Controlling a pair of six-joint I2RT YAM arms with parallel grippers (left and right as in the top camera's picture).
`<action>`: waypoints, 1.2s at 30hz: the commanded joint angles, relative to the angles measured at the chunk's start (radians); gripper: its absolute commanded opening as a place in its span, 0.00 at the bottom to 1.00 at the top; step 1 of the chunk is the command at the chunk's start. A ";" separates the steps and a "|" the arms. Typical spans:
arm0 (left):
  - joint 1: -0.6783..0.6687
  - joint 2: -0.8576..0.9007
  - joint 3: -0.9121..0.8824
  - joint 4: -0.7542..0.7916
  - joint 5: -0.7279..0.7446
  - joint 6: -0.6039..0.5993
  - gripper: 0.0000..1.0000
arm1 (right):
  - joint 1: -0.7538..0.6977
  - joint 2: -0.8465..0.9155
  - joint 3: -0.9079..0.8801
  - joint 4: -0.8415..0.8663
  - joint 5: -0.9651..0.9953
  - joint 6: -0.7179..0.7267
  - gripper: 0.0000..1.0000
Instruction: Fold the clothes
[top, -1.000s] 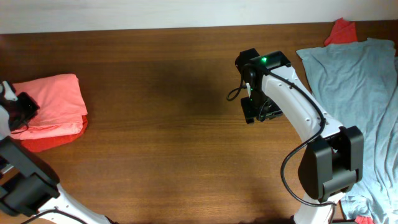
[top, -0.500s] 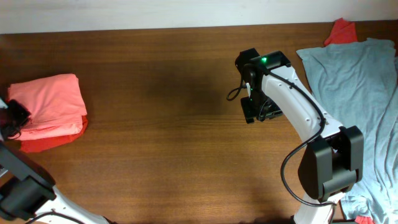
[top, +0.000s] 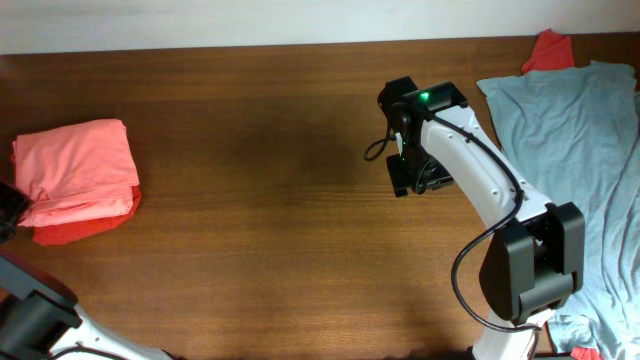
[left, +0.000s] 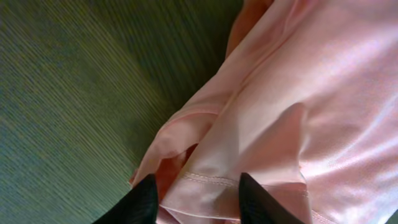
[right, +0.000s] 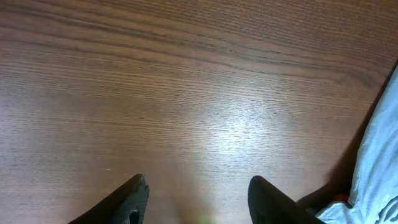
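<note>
A folded salmon-pink garment (top: 78, 165) lies at the far left of the table on top of a red garment (top: 80, 225). My left gripper (top: 8, 205) is at the pile's left edge, at the border of the overhead view. In the left wrist view its fingers (left: 198, 190) are open, with the pink garment's hemmed edge (left: 280, 118) showing just beyond them. My right gripper (top: 408, 178) hovers over bare wood near the table's middle, open and empty (right: 199, 190). A large light-blue garment (top: 570, 130) lies spread out at the right.
A small red cloth (top: 548, 48) lies at the back right, partly under the blue garment. The blue garment's edge shows at the right of the right wrist view (right: 380, 149). Wooden tabletop (top: 260, 190) stretches between the pile and the right arm.
My left gripper has drawn back from on top of the pink pile, leftward and toward the front, to the pile's edge. The right arm has not moved.
</note>
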 joint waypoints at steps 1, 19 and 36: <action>-0.002 -0.015 -0.002 -0.005 0.015 -0.006 0.44 | -0.003 -0.016 0.014 0.002 0.005 0.005 0.57; -0.158 -0.364 0.001 -0.023 0.076 0.018 0.46 | -0.006 -0.018 0.016 0.242 -0.198 0.008 0.67; -0.747 -0.421 0.000 -0.055 0.045 0.153 0.99 | -0.270 -0.117 0.016 0.430 -0.235 0.005 0.99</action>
